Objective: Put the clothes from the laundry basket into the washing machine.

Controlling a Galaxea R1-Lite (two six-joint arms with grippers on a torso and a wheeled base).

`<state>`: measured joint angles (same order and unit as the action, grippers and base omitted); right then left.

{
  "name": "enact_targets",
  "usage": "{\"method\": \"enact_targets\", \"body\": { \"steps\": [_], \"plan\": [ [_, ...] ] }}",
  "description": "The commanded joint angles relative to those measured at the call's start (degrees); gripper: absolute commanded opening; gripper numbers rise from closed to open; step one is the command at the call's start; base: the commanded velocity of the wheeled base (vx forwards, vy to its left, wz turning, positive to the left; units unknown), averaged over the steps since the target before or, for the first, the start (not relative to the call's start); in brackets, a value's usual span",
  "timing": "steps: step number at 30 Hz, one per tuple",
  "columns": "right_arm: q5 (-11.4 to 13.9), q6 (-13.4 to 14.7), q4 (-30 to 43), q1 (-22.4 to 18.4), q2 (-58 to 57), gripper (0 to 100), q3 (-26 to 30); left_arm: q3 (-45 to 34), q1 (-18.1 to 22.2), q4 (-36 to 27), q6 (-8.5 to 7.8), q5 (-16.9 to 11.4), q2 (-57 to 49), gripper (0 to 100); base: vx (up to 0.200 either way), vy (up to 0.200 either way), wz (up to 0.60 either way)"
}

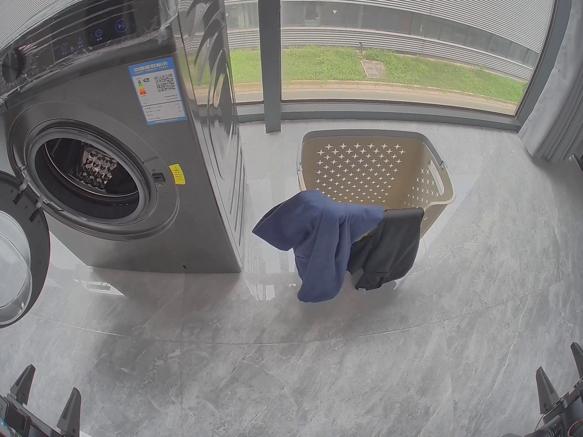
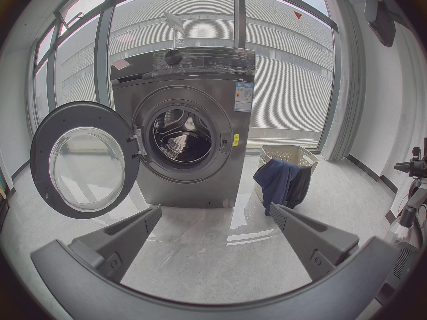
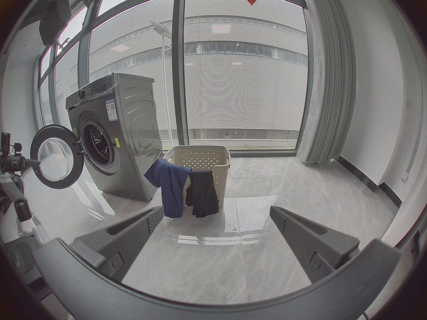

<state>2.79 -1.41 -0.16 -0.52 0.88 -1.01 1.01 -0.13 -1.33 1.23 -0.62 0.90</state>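
I judge the task to be at its very start: no garment is in hand, and both pieces hang on the laundry basket point(image 1: 364, 165), which stands on the floor point(image 1: 291, 365) by the window, just to the right of the washing machine point(image 1: 200, 213). A blue garment point(image 1: 322, 238) is draped over the basket's near rim on the left and hangs down outside it. A dark garment point(image 1: 388, 244) hangs beside it on the right, and the two overlap where they meet. The machine's door point(image 1: 18, 262) is swung wide to the left and the drum mouth is unobstructed, so the loading end looks ready. My left gripper point(image 1: 47, 396) sits low at the near left and my right gripper point(image 1: 560, 372) low at the near right. Both have their jaws spread wide and hold nothing, and both are well apart from the basket. Each arm is drawn back and pointed forward across the floor, the left facing the machine and the right facing the basket. The next move, as I see it, calls for closing that gap and bringing one gripper down onto a bunched fold at the rim. The blue piece lies nearer the machine and looks like the natural first pick. Loose cloth can slip, or it can drag its neighbour along, so the pinch should take a thick fold well away from the overlap.
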Motion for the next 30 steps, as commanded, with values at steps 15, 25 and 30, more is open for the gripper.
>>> {"method": "enact_targets", "body": {
  "steps": [15,25,30],
  "plan": [
    [0.02,0.01,-0.02,0.00,-0.70,100,1.01,-0.48,-0.04,0.01,0.18,0.01,-0.46,100,0.053,-0.027,0.00],
    [0.02,-0.08,-0.02,0.00,-0.70,100,1.01,-0.48,-0.04,0.01,0.18,0.01,-0.46,100,0.160,0.000,0.00],
    [0.02,0.01,-0.02,0.00,-0.79,100,1.01,-0.48,-0.04,0.01,0.26,0.01,-0.46,100,0.000,0.000,0.00]
  ]
}}
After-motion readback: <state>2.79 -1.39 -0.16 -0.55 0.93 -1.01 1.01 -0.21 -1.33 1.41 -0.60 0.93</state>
